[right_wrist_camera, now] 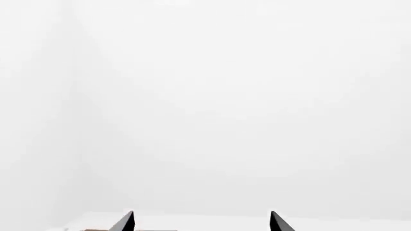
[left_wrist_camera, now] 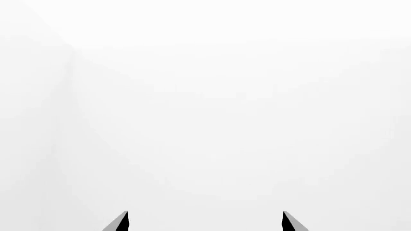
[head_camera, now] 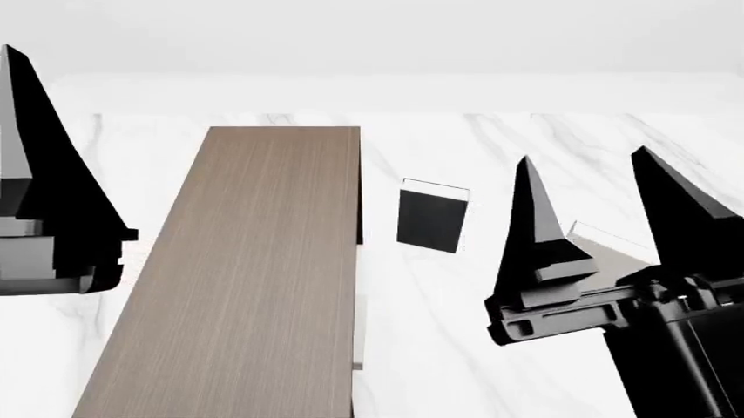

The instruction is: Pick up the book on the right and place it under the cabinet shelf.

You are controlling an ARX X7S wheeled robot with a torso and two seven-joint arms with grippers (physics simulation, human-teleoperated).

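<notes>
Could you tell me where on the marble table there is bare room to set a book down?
Bare marble table runs along the far edge, beyond the cabinet shelf and black book. A narrower strip lies between the cabinet and the right claw. It is crowded where the pale book lies behind that claw.

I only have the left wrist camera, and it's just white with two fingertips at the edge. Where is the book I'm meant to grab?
Observer: In the head view, the book lies on the marble table at the right, partly hidden behind the right gripper.
Operator: Is that gripper open?
Observer: Yes, its jaws stand apart with nothing held between them.
Operator: And the cabinet?
Observer: The cabinet shelf sits left of centre, and a black book lies between it and the pale one.
</notes>
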